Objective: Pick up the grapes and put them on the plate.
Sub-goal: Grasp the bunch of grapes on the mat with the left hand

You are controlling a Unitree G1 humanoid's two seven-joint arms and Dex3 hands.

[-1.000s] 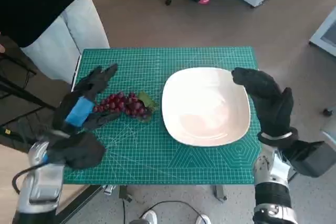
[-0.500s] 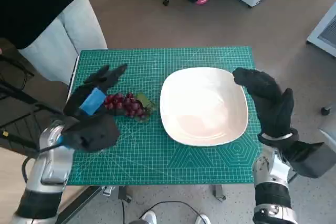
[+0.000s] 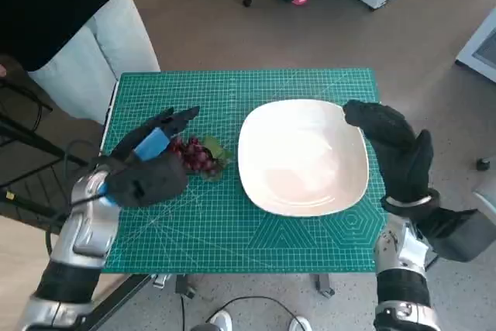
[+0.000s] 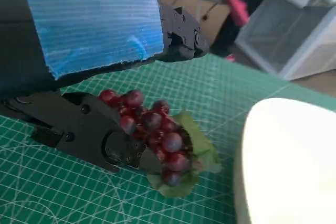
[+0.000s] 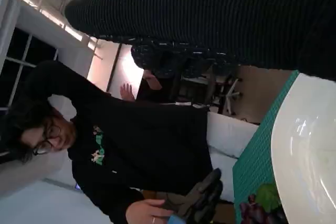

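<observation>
A bunch of dark red grapes [image 3: 195, 154] with a green leaf [image 3: 215, 149] lies on the green cutting mat [image 3: 232, 222], just beside the white plate's [image 3: 304, 156] left edge and not on it. The left hand [image 3: 147, 167], black with blue tape over its back, hovers over the near-left part of the bunch, its fingers [image 3: 180, 119] spread and reaching past the grapes toward the far side of the mat. In the left wrist view the grapes [image 4: 152, 132] sit between the upper fingers [image 4: 181, 27] and the lower black finger [image 4: 84, 129], which lies against the side of the bunch; the hand is apart around the fruit and has not closed on it. The leaf [image 4: 191, 153] pokes out from under the bunch toward the plate [image 4: 286, 161]. The right hand [image 3: 395, 149], in its black knitted glove, hovers with fingers extended at the plate's right rim, holding nothing. A person in a black top and pale trousers [image 3: 85, 32] stands at the mat's far-left corner.
</observation>
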